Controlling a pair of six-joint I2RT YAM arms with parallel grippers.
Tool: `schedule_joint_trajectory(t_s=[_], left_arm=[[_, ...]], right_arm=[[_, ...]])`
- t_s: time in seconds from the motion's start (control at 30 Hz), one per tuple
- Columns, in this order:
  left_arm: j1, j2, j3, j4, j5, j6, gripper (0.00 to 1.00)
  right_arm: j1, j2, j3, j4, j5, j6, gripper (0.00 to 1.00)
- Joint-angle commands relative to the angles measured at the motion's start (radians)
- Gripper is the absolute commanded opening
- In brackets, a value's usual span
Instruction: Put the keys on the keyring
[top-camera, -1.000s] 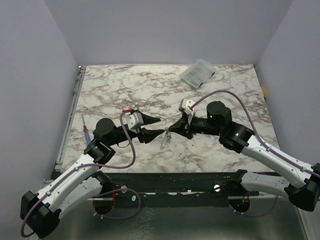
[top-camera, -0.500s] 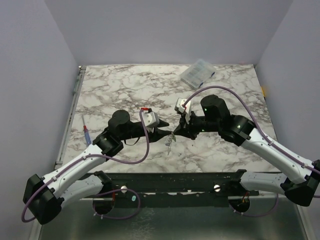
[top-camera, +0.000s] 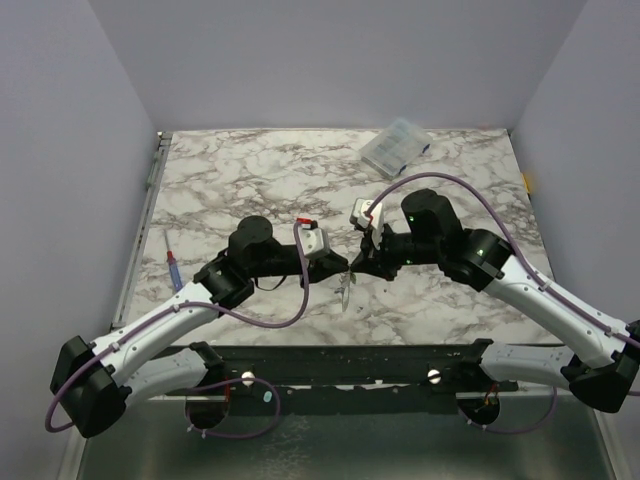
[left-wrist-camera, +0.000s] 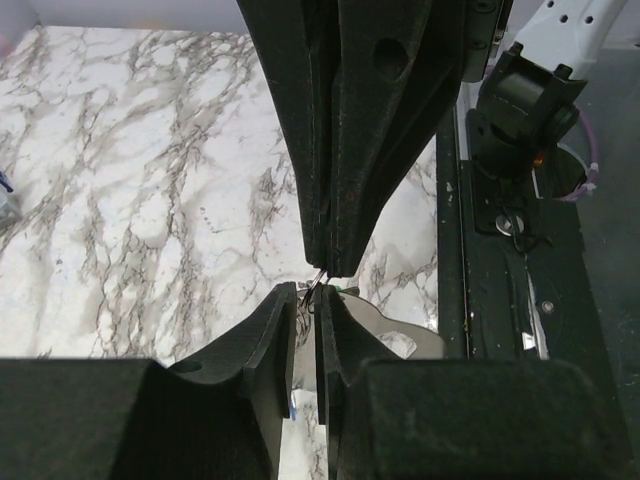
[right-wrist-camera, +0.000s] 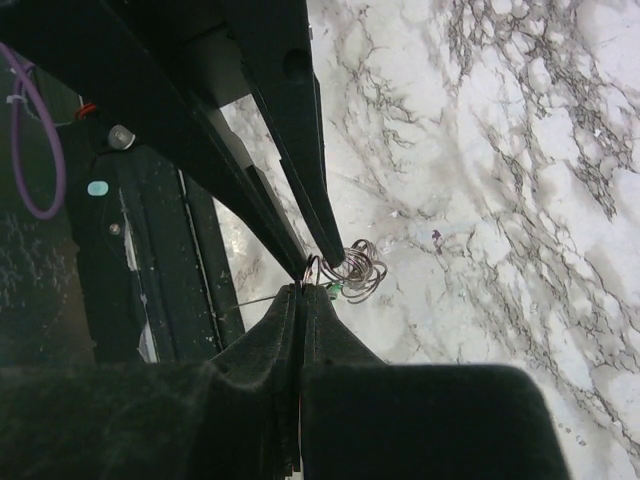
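Right gripper (right-wrist-camera: 300, 292): jaws pressed fully together, pinching a strand of the keyring (right-wrist-camera: 358, 268) at their very tip.
Left gripper (left-wrist-camera: 310, 294): tip to tip with the right one. Its jaws are nearly together, with only a slim gap between them. The ring's wire sits at the mouth of that gap, but whether it is actually gripped cannot be told.
Keyring: a small bundle of thin silvery wire loops, held in the air just beside both sets of fingertips.
Green key head (right-wrist-camera: 333, 290): a tiny bright green speck right against the right gripper's tip, under the wire loops.
Keys (top-camera: 345, 289): from above, a small silvery cluster hanging just below the meeting tips, too small to tell one key from the other.
Place: over the middle of the marble tabletop (top-camera: 250, 180), nearer its near edge than its far edge.
Compartment box (top-camera: 395, 147): clear plastic, lying at the far edge toward the far right corner, well apart from the grippers.
Pen-like stick (top-camera: 174, 268): blue with a red end, lying along the left edge.
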Motion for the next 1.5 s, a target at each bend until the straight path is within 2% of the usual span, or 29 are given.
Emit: schedule_joint_trajectory(t_s=[0.0, 0.17, 0.33, 0.5, 0.57, 0.63, 0.7, 0.87, 1.1, 1.2, 1.3, 1.4, 1.47], left_arm=[[-0.013, 0.034, 0.029, -0.029, 0.053, 0.022, 0.17], [-0.023, 0.041, 0.0, 0.041, 0.097, -0.015, 0.01], [-0.023, -0.003, -0.036, 0.079, 0.1, -0.02, 0.0], [-0.023, -0.061, -0.06, 0.083, 0.043, 0.009, 0.0], [-0.022, -0.09, -0.074, 0.085, 0.016, 0.024, 0.0], [-0.021, -0.119, -0.087, 0.089, -0.011, 0.043, 0.0], [-0.021, -0.145, -0.102, 0.094, -0.026, 0.059, 0.0], [-0.015, -0.178, -0.123, 0.103, -0.023, 0.063, 0.0], [-0.013, -0.196, -0.13, 0.099, 0.012, 0.06, 0.0], [-0.011, -0.206, -0.128, 0.088, 0.018, 0.064, 0.0], [-0.01, -0.218, -0.128, 0.077, 0.018, 0.071, 0.0], [-0.009, -0.221, -0.126, 0.072, 0.023, 0.071, 0.0], [-0.007, -0.219, -0.12, 0.06, 0.03, 0.074, 0.0]], right_arm=[[0.006, -0.011, 0.037, 0.005, -0.048, -0.015, 0.01], [0.006, -0.025, 0.014, 0.034, -0.084, -0.016, 0.01], [0.006, -0.05, -0.01, 0.066, -0.097, -0.013, 0.01], [0.006, -0.069, -0.043, 0.116, -0.07, 0.005, 0.01], [0.006, -0.084, -0.063, 0.154, -0.021, 0.019, 0.11], [0.006, -0.11, -0.095, 0.213, 0.021, 0.038, 0.3], [0.006, -0.155, -0.141, 0.293, 0.067, 0.059, 0.38], [0.006, -0.273, -0.28, 0.518, 0.15, 0.09, 0.39], [0.006, -0.314, -0.368, 0.584, 0.14, 0.082, 0.4], [0.005, -0.3, -0.381, 0.578, 0.142, 0.084, 0.4], [0.005, -0.266, -0.355, 0.516, 0.06, 0.083, 0.41], [0.006, -0.22, -0.334, 0.459, -0.048, 0.076, 0.54], [0.006, -0.181, -0.305, 0.418, -0.083, 0.076, 0.56]])
